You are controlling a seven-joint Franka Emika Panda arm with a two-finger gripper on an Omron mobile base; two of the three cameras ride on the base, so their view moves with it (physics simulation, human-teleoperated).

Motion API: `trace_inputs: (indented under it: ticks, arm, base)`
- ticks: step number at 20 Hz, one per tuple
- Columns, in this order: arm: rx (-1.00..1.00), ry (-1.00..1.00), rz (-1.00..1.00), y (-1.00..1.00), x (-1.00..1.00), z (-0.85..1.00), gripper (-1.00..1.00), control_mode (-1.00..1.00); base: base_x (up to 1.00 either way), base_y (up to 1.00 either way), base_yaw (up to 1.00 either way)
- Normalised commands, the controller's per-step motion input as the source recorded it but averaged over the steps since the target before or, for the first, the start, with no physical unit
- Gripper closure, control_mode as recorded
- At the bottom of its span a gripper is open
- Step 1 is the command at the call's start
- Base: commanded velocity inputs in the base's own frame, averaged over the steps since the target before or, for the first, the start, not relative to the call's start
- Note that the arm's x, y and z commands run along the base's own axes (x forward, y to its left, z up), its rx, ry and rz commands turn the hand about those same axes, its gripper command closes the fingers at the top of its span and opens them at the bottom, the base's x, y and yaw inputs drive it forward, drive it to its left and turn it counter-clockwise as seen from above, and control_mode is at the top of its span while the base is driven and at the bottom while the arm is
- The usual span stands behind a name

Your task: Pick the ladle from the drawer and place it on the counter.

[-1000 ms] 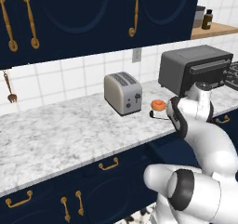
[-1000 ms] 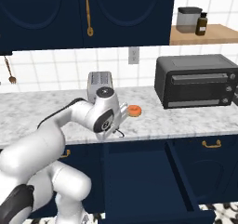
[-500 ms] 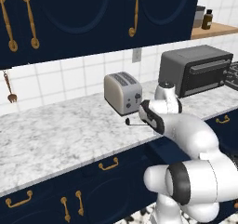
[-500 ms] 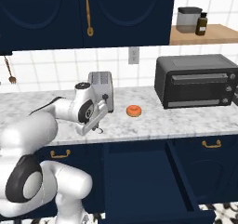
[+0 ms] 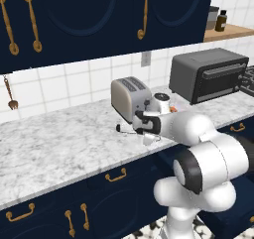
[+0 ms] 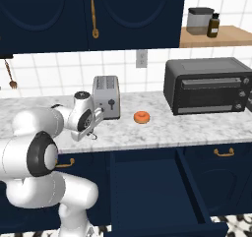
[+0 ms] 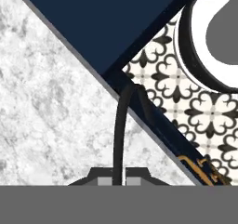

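Marble counter (image 5: 64, 149) fills the middle of the left base frame, the gripper (image 5: 141, 129) hanging over its front edge beside the toaster (image 5: 130, 98). Its fingers (image 7: 104, 176) pinch the ladle (image 7: 122, 125) handle at the hand frame's bottom. Lower right in the right base frame, the drawer (image 6: 157, 192) stands open.

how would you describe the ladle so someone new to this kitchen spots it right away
Start at the long marble counter and find the silver toaster. Just in front of it the white arm's gripper holds the ladle above the counter's front edge. It is a wire-thin black rod with a tiny round bowl, unlike the orange donut.
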Motion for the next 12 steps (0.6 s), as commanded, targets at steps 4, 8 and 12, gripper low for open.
trace_inputs:
  ticks: [4, 8, 12]
  arm:
    - [0.0, 0.0, 0.0, 0.69, 0.69, -0.67, 1.0, -1.0]
    - [0.0, 0.0, 0.0, 0.17, 0.25, -0.05, -1.0, -1.0]
    - [0.0, -0.01, 0.0, 0.0, -0.03, 0.59, -1.0, -1.0]
  base:
    - [0.0, 0.0, 0.0]
    - [0.0, 0.0, 0.0]
    - [0.0, 0.0, 0.0]
